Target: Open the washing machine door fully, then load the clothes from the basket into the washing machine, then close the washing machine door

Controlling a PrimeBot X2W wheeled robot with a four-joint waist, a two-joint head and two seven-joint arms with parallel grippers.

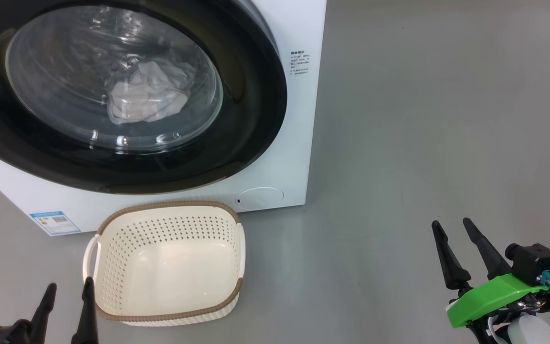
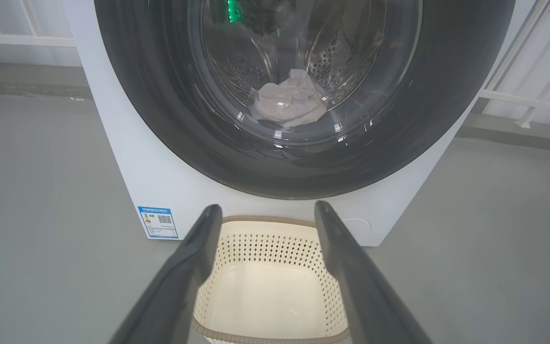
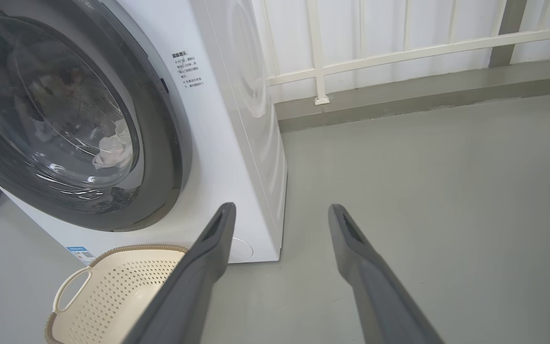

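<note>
washing machine door (image 1: 251, 110) shut | pale cloth (image 1: 146, 98) inside drum (image 2: 237, 71) | basket (image 1: 165, 204) on floor (image 1: 423, 143) just before washing machine (image 1: 299, 143) | left jaws apart | right jaws apart

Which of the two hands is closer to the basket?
The left hand, right beside the basket at its side handle; the right hand is well off over the floor.

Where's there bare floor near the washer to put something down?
Widest bare floor lies right of the washing machine, ahead of the right gripper. A smaller patch sits left of the basket. Crowded: the strip between basket and washing machine.
</note>
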